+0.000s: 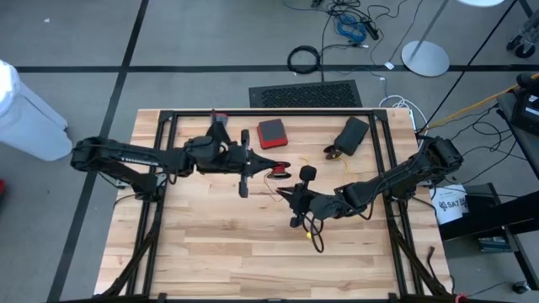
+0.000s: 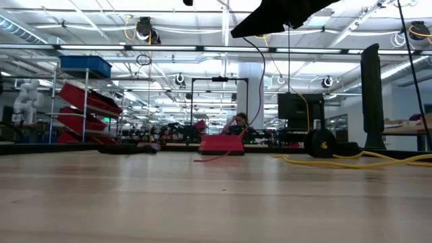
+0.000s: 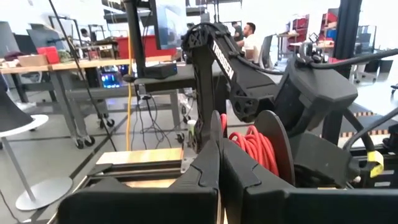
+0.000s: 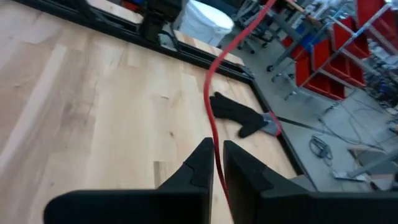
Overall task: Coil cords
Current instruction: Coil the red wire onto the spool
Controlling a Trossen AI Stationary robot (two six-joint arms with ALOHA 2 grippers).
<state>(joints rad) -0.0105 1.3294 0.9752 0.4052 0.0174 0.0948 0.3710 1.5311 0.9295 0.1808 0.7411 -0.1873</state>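
fingers of the right gripper point(image 4: 215, 163) are slightly open around a red cord point(image 4: 210, 93) above the worktop point(image 4: 81, 106); left gripper point(image 3: 219, 163) is closed beside the reel point(image 3: 264, 146). opening wider now could drop the cord.

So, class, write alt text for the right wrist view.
The right gripper has its two dark fingers slightly open around a thin red cord that rises over the wooden table. A black glove lies near the table's edge.
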